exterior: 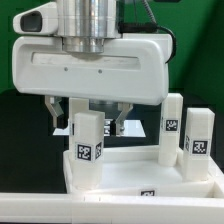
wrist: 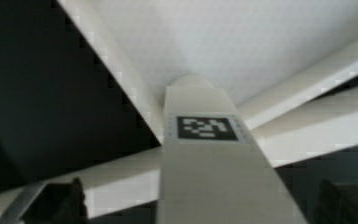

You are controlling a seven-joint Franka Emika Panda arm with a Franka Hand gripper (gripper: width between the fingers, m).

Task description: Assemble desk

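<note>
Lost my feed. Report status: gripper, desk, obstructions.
Gripper above front leg, fingers straddling its top; closure unconfirmed. Tabletop flat, four legs upright: two at exterior view's right. No obstructions seen.

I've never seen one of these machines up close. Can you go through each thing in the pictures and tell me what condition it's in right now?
Gripper: open, fingers straddling the top of the near leg, not clamped.
Near leg: upright on the tabletop corner, tag facing the camera.
Middle leg: upright at the far rim.
Far-right leg: upright at the exterior view's right.
Fourth leg: upright behind the near leg.
Tabletop: lying flat, raised rim up.
</note>
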